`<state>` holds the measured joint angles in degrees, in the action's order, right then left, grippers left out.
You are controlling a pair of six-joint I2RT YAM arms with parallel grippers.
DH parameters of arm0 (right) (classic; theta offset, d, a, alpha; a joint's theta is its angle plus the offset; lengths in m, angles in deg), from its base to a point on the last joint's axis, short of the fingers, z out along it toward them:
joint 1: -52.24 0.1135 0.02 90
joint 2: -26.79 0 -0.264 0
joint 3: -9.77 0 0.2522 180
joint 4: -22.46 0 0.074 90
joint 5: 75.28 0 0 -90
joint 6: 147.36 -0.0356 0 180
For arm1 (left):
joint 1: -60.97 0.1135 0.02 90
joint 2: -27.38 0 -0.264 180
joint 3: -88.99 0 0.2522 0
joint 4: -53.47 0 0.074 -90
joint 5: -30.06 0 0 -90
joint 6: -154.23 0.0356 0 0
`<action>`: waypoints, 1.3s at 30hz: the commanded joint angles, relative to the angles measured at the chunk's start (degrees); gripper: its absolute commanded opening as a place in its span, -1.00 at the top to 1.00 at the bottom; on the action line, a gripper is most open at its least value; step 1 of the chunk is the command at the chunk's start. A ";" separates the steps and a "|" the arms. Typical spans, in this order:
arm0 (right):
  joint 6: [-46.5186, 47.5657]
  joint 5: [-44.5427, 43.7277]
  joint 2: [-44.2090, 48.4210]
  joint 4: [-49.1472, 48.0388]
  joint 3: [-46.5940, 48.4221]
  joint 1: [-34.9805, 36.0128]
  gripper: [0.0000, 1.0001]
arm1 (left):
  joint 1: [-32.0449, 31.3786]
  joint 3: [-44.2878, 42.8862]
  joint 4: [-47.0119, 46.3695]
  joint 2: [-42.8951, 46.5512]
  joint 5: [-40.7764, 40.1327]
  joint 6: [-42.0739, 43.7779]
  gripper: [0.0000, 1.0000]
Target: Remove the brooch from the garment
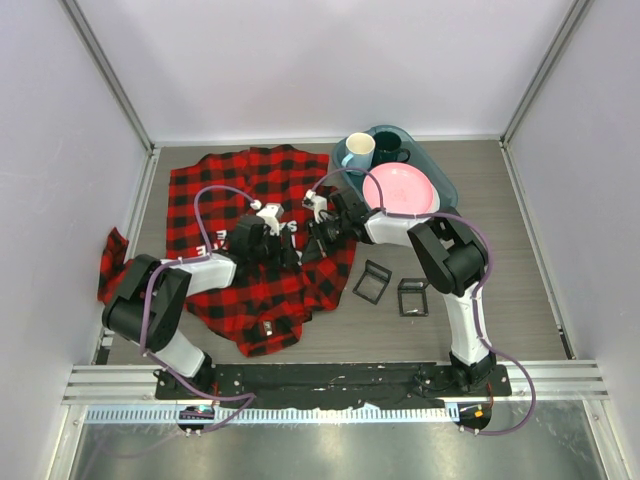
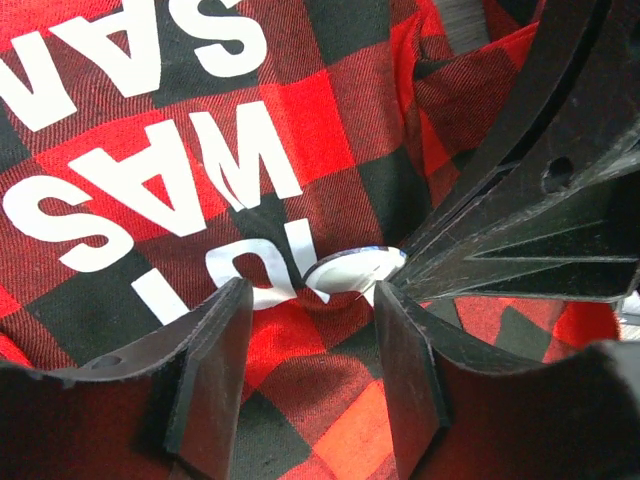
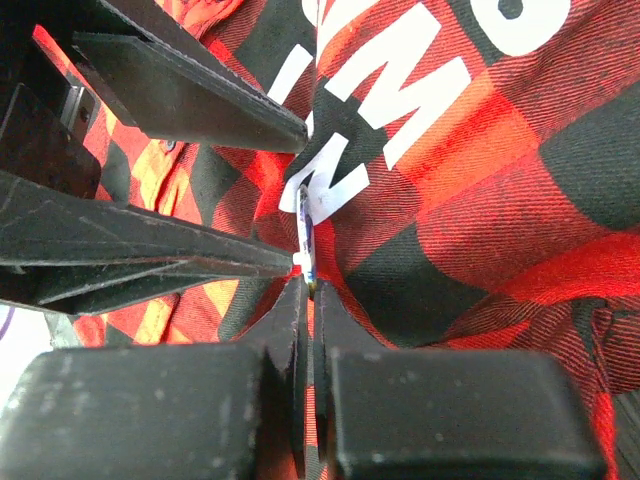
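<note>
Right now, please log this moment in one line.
right gripper: shut on white round brooch; left gripper: open near it; brooch: on red-and-black checked flannel shirt

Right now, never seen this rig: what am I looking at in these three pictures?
Two robot arms bolted at the near edge of the table, each with a two-finger gripper. One picture looks down from above and behind; the other two come from wrist cameras. On it lie a red-and-black checked shirt, two black square frames, and a blue tray holding a pink plate, a white mug and a dark mug. The right gripper is shut on the edge of the brooch on the shirt; the left gripper is open beside it, holding nothing.
</note>
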<state>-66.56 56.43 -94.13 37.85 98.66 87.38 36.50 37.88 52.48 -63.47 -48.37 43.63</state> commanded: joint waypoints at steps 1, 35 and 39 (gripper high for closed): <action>0.31 0.83 -0.63 -0.40 1.68 0.46 0.99 | 0.04 -0.89 1.83 0.15 -1.47 0.03 -0.03; 2.69 0.21 -0.98 1.10 1.95 1.78 0.99 | 1.88 -5.37 5.43 -5.83 -2.53 -3.48 0.56; 2.86 -0.67 -0.46 0.57 1.68 2.65 0.98 | 3.90 -5.20 4.90 -6.53 1.15 -6.20 0.62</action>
<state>-64.98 54.59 -94.48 37.22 99.41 87.44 37.92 33.29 56.79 -67.27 -46.45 39.85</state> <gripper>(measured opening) 0.026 0.310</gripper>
